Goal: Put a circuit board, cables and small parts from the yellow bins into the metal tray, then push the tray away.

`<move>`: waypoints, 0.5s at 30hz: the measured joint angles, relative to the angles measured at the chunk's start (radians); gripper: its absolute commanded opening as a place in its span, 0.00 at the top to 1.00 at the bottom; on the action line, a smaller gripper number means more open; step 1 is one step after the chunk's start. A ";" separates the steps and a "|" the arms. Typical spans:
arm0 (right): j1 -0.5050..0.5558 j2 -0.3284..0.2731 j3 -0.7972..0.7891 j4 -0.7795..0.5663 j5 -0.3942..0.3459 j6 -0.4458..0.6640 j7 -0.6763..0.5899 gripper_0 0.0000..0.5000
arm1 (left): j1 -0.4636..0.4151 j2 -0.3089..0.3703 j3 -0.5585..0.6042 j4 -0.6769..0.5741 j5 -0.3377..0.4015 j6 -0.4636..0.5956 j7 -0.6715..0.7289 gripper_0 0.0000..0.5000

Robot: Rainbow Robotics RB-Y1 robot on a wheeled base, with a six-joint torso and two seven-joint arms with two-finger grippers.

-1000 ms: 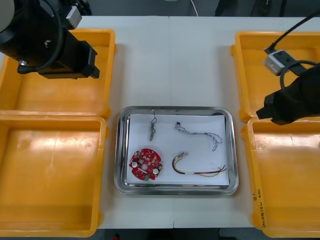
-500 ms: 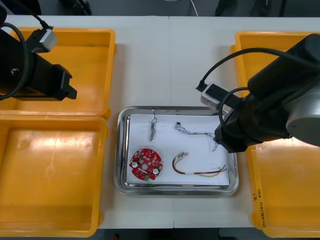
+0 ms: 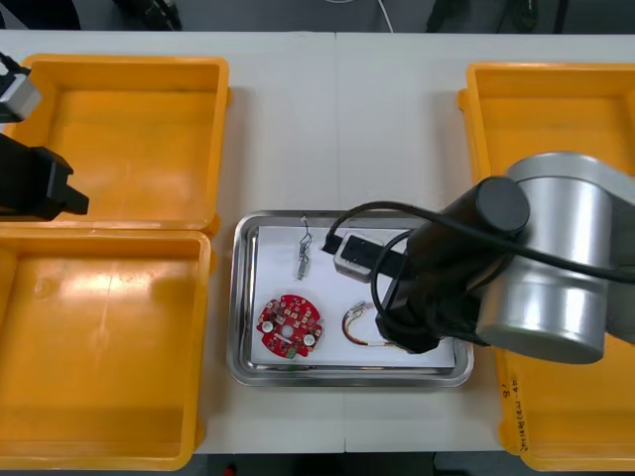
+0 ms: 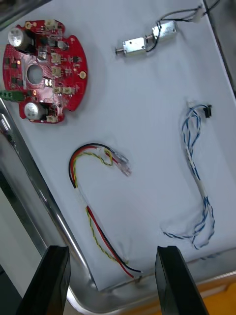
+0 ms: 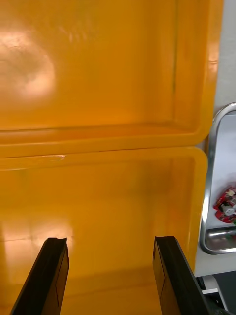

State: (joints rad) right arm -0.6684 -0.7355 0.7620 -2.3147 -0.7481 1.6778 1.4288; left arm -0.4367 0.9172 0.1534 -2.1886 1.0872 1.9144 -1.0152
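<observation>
The metal tray (image 3: 241, 297) sits mid-table, white inside. In it lie a round red circuit board (image 3: 289, 325), a small metal part (image 3: 303, 256) and a red and yellow cable (image 3: 355, 322). My right arm (image 3: 476, 268) covers the tray's right side. In the right wrist view my right gripper (image 4: 112, 280) hangs open above the tray's rim (image 4: 29, 172), near the red and yellow cable (image 4: 98, 197). Beyond the cable lie the twisted blue and white cable (image 4: 199, 182), the circuit board (image 4: 44, 71) and the small metal part (image 4: 142, 42). My left gripper (image 5: 112, 278) is open over the left bins.
Two yellow bins (image 3: 109, 347) stand at the left and two (image 3: 556, 119) at the right. The left bins (image 5: 98, 197) look bare inside. In the left wrist view the tray's edge (image 5: 211, 162) lies just beside them. The left arm (image 3: 30, 183) is at the table's left edge.
My right arm has swung from the right bins to over the tray's right side. The left arm has drawn back toward the left edge.
</observation>
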 measured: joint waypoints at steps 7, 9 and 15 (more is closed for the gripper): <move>-0.002 0.052 0.138 0.000 0.130 -0.003 0.001 0.00 | 0.076 0.036 0.048 -0.002 -0.001 0.000 -0.028 0.00; -0.003 0.062 0.174 0.000 0.153 -0.003 0.007 0.00 | 0.096 0.043 0.058 -0.002 -0.002 0.000 -0.028 0.00; -0.004 0.078 0.278 0.000 0.236 -0.003 0.060 0.00 | 0.127 0.052 0.070 -0.002 -0.011 0.000 -0.028 0.00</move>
State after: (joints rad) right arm -0.6725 -0.6571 1.0401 -2.3147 -0.5125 1.6744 1.4888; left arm -0.3093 0.9693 0.2237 -2.1905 1.0764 1.9144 -1.0431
